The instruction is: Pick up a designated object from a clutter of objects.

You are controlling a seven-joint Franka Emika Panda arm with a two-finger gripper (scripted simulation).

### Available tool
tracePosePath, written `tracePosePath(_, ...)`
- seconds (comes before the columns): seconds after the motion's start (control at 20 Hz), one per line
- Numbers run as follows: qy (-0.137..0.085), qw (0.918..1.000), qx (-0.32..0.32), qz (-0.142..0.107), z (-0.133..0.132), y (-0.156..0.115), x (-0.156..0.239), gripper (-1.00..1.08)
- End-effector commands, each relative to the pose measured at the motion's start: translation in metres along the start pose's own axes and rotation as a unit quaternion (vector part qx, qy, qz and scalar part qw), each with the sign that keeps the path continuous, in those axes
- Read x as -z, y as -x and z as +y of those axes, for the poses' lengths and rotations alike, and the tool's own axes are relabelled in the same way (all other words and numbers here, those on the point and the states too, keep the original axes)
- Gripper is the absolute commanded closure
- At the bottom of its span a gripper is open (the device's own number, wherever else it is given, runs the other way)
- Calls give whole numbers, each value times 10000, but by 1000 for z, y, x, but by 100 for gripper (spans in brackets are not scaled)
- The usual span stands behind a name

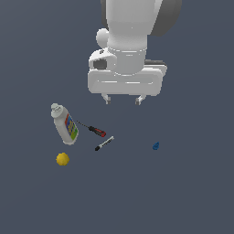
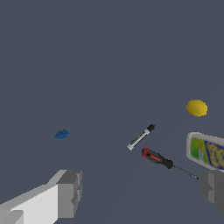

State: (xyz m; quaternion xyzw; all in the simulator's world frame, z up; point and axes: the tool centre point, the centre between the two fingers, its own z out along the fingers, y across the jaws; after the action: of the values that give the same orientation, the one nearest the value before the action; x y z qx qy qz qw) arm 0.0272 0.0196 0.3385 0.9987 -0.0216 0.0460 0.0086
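Blue object (image 1: 156, 146) is seen lying alone, right of centre; pincer (image 1: 122, 100) is held wide open above, nothing gripped.

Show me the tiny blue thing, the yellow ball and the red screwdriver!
tiny blue thing (image 1: 156, 146), exterior view, its middle.
yellow ball (image 1: 62, 159), exterior view, its centre.
red screwdriver (image 1: 98, 131), exterior view, its handle.

The arm hangs high, wrist pointing down, its gripper (image 1: 123, 100) jaws apparently spread wide and empty.
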Motion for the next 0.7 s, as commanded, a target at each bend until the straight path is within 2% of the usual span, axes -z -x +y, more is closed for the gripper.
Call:
tracePosePath(0.0, -2, 10000, -96, -26, -10, -3, -12, -92)
tracePosePath(0.65, -9, 9958, -895, -216, -92, -10, -115, -92)
